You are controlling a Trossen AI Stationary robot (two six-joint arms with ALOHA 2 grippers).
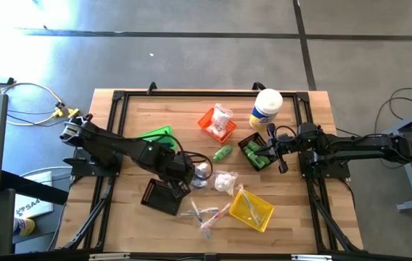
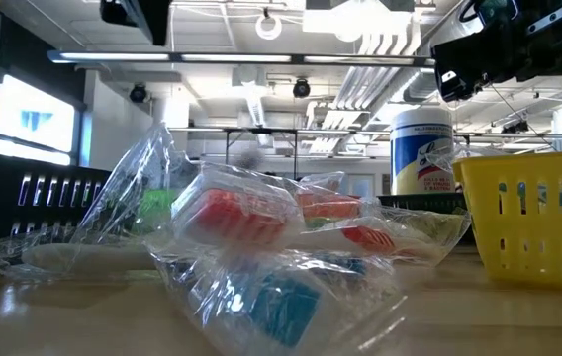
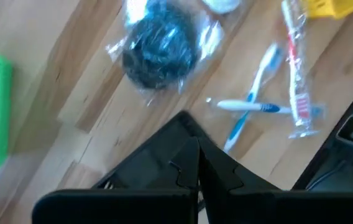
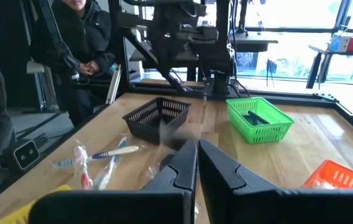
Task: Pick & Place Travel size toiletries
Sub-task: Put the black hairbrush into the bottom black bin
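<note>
On a wooden table (image 1: 133,217), sorting of travel toiletries is under way. The left gripper (image 1: 188,176) is held closed and empty above the table's middle, its fingers (image 3: 192,168) pressed together over the corner of an empty black bin. The right gripper (image 1: 281,151) is likewise shut and holds nothing, parked near the right edge beside a black bin (image 1: 257,153) that carries green bottles.

Loose toiletries are scattered through the middle and toward the near edge: a green bottle (image 1: 223,153) lies alone on the wood, white packets (image 1: 225,181) are bunched just beside the left gripper, and wrapped toothbrushes (image 3: 260,102) lie between the empty black bin (image 1: 161,196) and a yellow bin (image 1: 253,210). An orange bin (image 1: 216,124) with a packet and a green bin (image 1: 155,135) stand toward the far edge, a white canister (image 1: 266,107) at the far right.

The next pick is judged best begun with the left fingers opened wide before descent, centred over a single item. The slick, crinkly wrap is likely to slip, so the solid contents, not the loose film, should be pinched.
</note>
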